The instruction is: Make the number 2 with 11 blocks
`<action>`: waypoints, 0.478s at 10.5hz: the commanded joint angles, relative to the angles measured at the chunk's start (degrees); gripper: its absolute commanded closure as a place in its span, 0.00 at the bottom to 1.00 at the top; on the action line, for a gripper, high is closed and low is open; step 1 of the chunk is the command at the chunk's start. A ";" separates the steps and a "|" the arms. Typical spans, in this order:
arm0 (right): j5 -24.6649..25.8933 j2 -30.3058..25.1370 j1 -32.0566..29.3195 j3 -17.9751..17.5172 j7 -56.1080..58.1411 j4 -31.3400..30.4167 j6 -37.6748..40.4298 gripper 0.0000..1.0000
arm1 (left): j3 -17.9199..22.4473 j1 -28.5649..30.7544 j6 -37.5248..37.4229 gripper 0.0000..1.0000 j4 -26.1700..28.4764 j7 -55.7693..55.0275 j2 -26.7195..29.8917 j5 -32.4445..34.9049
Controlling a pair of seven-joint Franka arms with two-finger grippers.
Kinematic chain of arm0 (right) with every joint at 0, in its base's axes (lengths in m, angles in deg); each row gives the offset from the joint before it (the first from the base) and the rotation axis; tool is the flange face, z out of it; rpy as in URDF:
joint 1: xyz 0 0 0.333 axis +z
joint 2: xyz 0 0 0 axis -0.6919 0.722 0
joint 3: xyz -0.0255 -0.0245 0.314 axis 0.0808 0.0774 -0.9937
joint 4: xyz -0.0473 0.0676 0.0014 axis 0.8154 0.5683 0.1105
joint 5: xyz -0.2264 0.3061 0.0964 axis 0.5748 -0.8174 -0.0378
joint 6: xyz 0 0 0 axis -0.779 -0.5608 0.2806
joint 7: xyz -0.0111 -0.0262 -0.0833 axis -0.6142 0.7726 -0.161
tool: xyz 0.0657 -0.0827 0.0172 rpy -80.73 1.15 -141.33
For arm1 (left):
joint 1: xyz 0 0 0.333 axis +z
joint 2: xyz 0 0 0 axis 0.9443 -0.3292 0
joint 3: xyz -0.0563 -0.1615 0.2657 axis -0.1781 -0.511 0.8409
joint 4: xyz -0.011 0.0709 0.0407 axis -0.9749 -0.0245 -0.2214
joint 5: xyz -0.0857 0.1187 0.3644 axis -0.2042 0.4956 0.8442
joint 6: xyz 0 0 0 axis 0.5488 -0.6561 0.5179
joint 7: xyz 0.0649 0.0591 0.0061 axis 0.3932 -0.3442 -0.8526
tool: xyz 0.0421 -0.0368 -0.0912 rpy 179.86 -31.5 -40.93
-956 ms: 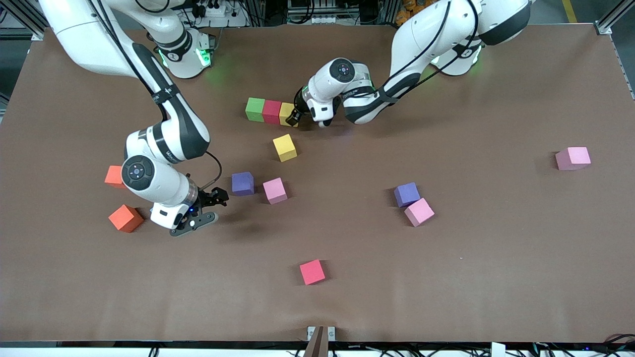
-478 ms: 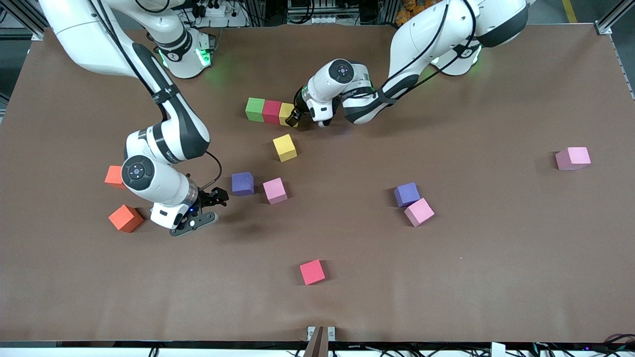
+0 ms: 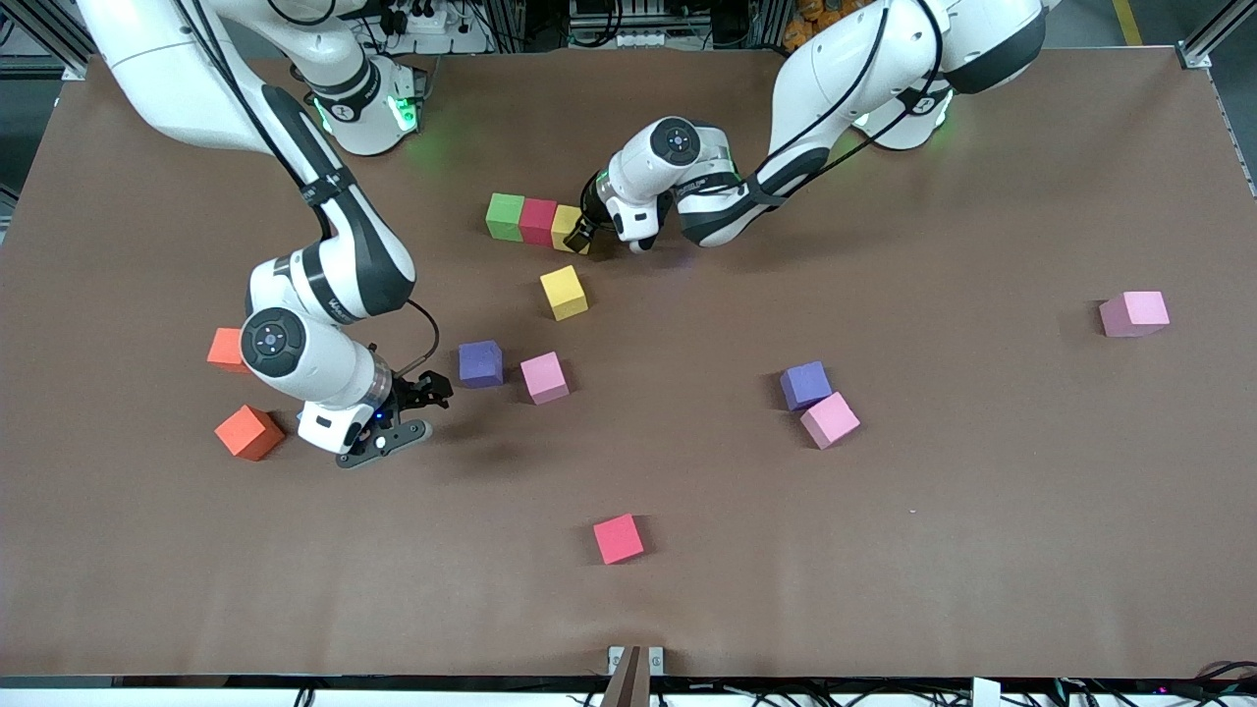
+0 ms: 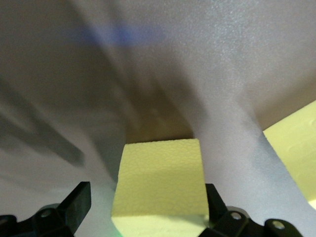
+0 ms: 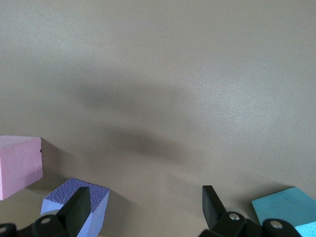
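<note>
the left pincer, released, half hides the matte yellow cube ending the green-red row, upper centre; right pincer released, idle.

You'll see only one small change, and it is at the left gripper. A second ago its fingers sat closer in on the yellow cube, the one at the 3 o'clock end of the row on the front view's clock face. Now they have spread to their widest. They stand on either side of that cube, and the left wrist view shows a clear gap between one finger and the cube's face. The gripper's tip has stayed where it was.
</note>
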 commanded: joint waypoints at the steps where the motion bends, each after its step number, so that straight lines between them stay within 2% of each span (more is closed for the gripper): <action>1: -0.50 -0.24 0.20 -0.02 -0.66 0.31 0.27 0.00 | 0.44 -0.73 0.19 0.00 -1.24 -1.56 -0.05 0.37; 5: -0.50 -0.16 0.46 -0.02 -0.66 0.40 0.36 0.00 | 0.44 -0.73 0.19 0.00 -1.95 -2.70 -0.05 0.37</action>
